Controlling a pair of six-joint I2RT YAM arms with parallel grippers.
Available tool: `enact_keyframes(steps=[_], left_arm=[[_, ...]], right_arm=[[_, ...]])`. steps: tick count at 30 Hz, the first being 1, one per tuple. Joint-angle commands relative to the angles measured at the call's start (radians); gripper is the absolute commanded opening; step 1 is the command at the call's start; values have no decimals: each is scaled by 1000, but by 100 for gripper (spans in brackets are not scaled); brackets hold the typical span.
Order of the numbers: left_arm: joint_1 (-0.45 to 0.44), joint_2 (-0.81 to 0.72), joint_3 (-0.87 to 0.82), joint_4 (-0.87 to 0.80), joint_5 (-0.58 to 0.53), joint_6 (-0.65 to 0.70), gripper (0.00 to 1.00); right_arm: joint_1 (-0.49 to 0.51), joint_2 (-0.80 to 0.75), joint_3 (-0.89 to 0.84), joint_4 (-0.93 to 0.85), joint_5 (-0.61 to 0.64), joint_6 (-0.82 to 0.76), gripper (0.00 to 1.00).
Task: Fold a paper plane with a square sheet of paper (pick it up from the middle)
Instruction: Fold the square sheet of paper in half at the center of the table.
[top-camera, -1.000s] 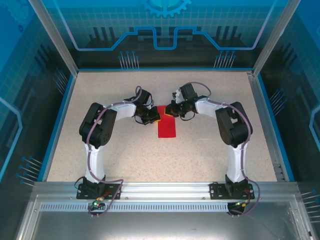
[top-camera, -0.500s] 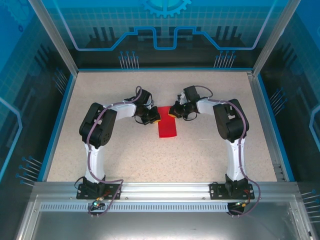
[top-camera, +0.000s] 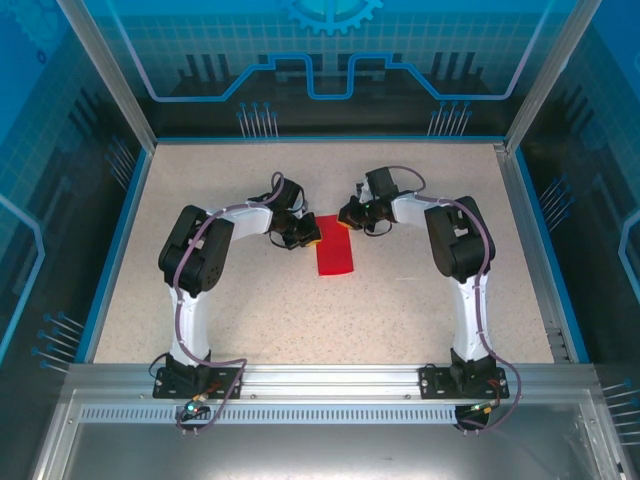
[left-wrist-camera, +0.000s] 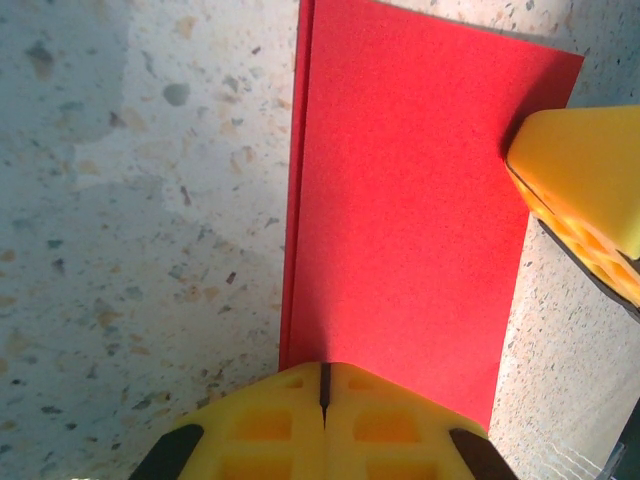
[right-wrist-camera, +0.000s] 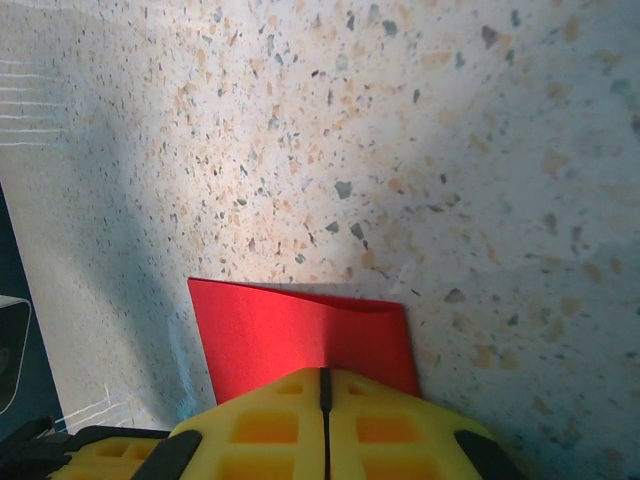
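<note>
**Fingers (left-wrist-camera: 260, 425) shut over the once-folded square sheet of paper (top-camera: 335, 257)**

1. Grip state. Both pairs of my fingers were fully closed, pads meeting with no gap. My left gripper (top-camera: 306, 236) sat about midway along the sheet's left long edge and my right gripper (top-camera: 347, 220) at its far right corner. Neither pinched the sheet. I could not tell whether the tips pressed it.
2. Workpiece. The sheet lay flat mid-table (top-camera: 420, 300) as a red rectangle. A doubled edge ran along one long side.
3. Step. I judged the half-fold made and its crease being set. The next move called for one gripper pinning the sheet while the other opened to turn a far corner to the centre line.
4. Markings. No brand, label or writing was legible.
</note>
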Motion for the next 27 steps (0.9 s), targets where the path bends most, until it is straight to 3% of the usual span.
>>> enact_keyframes(steps=[1, 15, 20, 27], left_arm=[[-6, 65, -27, -137, -92, 14, 0], [-6, 68, -30, -142, -104, 16, 0], [-5, 68, -28, -143, -103, 16, 0], [-6, 69, -14, -150, -99, 18, 0]], right_arm=[[-28, 34, 11, -32, 95, 26, 6], [-52, 24, 3, 48, 171, 208, 7], [-54, 0, 26, 18, 205, 186, 7], [-31, -169, -82, 62, 89, 49, 8]])
